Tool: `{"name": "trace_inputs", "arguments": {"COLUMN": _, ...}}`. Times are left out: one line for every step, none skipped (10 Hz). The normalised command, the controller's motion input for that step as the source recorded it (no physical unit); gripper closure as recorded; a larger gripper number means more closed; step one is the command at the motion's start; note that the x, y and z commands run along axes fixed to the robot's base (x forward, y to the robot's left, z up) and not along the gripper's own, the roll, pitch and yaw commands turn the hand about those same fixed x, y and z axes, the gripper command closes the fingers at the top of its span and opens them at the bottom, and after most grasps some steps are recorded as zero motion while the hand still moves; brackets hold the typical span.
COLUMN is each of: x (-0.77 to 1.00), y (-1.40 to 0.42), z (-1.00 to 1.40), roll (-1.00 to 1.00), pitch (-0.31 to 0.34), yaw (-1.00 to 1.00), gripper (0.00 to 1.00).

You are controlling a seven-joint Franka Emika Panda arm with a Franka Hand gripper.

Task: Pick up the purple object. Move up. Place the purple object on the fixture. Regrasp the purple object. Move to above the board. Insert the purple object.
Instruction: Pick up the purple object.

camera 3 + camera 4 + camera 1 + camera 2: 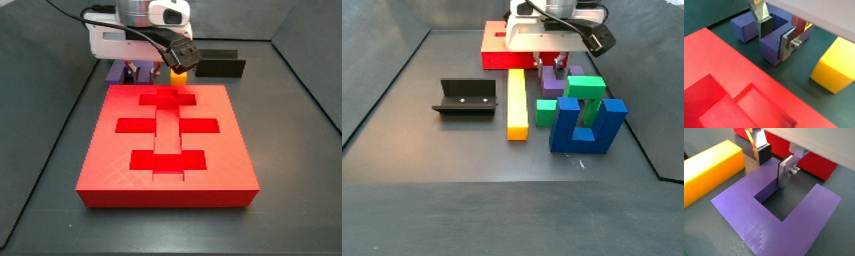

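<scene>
- Purple object (757, 215): small U-shaped block, lying flat on the dark tabletop (821, 173), just beside the board's far end, next to the yellow bar (707, 170). One prong sits between the fingers of the claw (772, 165), jaws closed on it.
- Fixture (466, 97): black L-shaped bracket on a base plate, standing well apart from the purple object, nothing on it.
- Board (168, 145): large flat red slab with cross- and bar-shaped recesses, all unfilled.
</scene>
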Motion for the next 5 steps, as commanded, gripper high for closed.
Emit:
{"name": "trace_inputs", "arguments": {"x": 0.0, "y": 0.0, "z": 0.0, "roll": 0.0, "pitch": 0.0, "yaw": 0.0, "gripper": 1.0}}
{"name": "trace_inputs", "arguments": {"x": 0.0, "y": 0.0, "z": 0.0, "roll": 0.0, "pitch": 0.0, "yaw": 0.0, "gripper": 1.0}}
{"name": "trace_inputs", "arguments": {"x": 0.0, "y": 0.0, "z": 0.0, "roll": 0.0, "pitch": 0.0, "yaw": 0.0, "gripper": 1.0}}
{"name": "trace_inputs", "arguments": {"x": 0.0, "y": 0.0, "z": 0.0, "roll": 0.0, "pitch": 0.0, "yaw": 0.0, "gripper": 1.0}}
{"name": "trace_inputs", "arguments": {"x": 0.0, "y": 0.0, "z": 0.0, "roll": 0.0, "pitch": 0.0, "yaw": 0.0, "gripper": 1.0}}
